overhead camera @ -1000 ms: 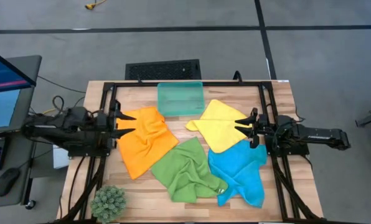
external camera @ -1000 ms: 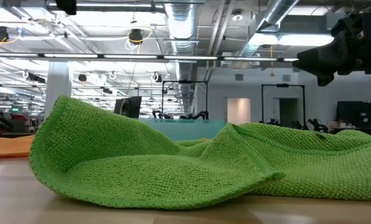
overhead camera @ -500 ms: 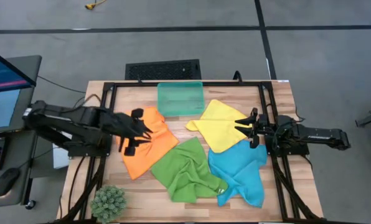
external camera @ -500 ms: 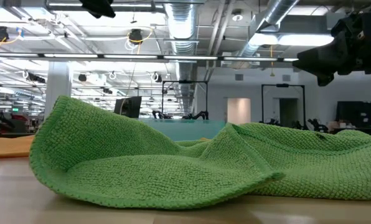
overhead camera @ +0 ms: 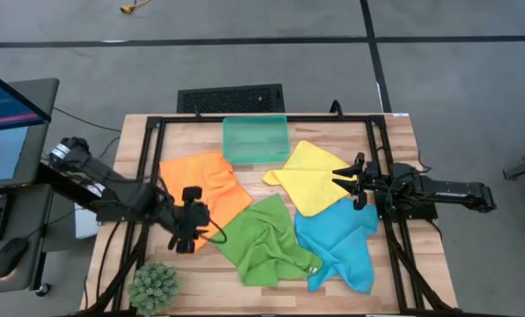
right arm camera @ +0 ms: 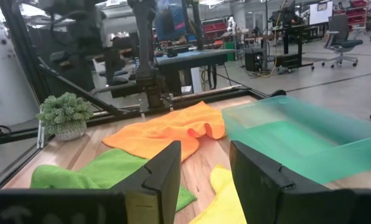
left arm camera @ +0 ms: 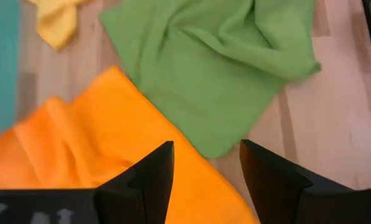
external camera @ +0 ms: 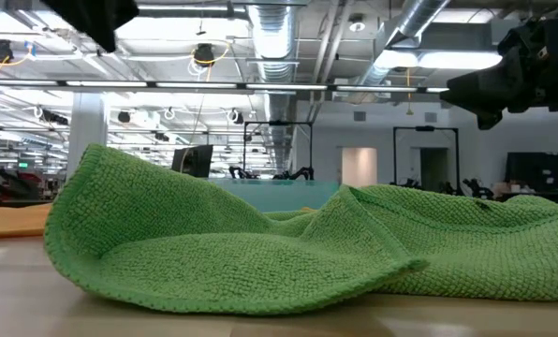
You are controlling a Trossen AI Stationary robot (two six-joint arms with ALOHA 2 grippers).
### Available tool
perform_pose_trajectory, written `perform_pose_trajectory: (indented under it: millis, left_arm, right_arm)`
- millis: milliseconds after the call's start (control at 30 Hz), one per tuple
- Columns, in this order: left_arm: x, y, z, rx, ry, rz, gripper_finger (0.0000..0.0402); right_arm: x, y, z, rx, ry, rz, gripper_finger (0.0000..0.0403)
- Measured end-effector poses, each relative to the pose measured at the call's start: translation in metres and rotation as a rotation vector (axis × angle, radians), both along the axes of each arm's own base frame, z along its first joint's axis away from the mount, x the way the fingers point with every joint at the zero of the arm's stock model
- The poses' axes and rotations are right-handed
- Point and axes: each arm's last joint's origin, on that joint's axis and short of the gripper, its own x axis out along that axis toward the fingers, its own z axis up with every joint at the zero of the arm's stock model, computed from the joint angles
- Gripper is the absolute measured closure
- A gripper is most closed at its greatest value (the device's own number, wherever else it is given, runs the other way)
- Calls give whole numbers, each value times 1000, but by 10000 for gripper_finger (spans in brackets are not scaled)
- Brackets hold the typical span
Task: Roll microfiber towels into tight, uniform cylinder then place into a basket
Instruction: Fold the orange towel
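Observation:
The four towels lie spread and rumpled on the wooden table: orange (overhead camera: pixel 201 187) at the left, green (overhead camera: pixel 262 242) at the near middle, yellow (overhead camera: pixel 308 176) and blue (overhead camera: pixel 337 246) at the right. The teal basket (overhead camera: pixel 255 139) stands at the far middle. My left gripper (overhead camera: pixel 192 233) hangs open above the orange towel's near corner (left arm camera: pixel 192 174), fingers pointing down, beside the green towel's edge (left arm camera: pixel 223 87). My right gripper (overhead camera: pixel 342 179) is open and level over the yellow towel's right edge, above the table in the low view (external camera: pixel 485 89).
A spiky green plant ball (overhead camera: pixel 154 286) stands at the table's near left corner. A black frame (overhead camera: pixel 262 117) runs along the table's far and side edges. Bare wood (overhead camera: pixel 201 282) shows along the near edge, left of the green towel.
My left gripper has swung from the table's left edge toward the near edge, across the orange towel to its near corner, and has tipped from level to pointing down. The towels lie as before.

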Motion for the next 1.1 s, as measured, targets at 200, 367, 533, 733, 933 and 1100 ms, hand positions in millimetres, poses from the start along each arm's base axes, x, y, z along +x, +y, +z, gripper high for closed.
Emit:
perform_pose_trajectory:
  millis: [200, 367, 533, 733, 933, 1100]
  left_arm:
    - [-1, -29, -20, -31, 55, 64, 225]
    - [-4, -50, -36, -12, 84, 113, 225]
    - [-6, -67, -53, -30, 126, 191, 225]
    - [-12, -80, -75, 15, 195, 269, 225]
    - [-17, -91, -97, 83, 266, 317, 225]
    - [-19, -93, -100, 88, 249, 351, 225]
  right_arm:
    - [0, 0, 0, 0, 0, 0, 244]
    - [0, 0, 0, 0, 0, 0, 244]
    - [0, 0, 0, 0, 0, 0, 244]
    - [0, 0, 0, 0, 0, 0, 244]
    - [0, 0, 0, 0, 0, 0, 244]
    - [0, 0, 0, 0, 0, 0, 244]
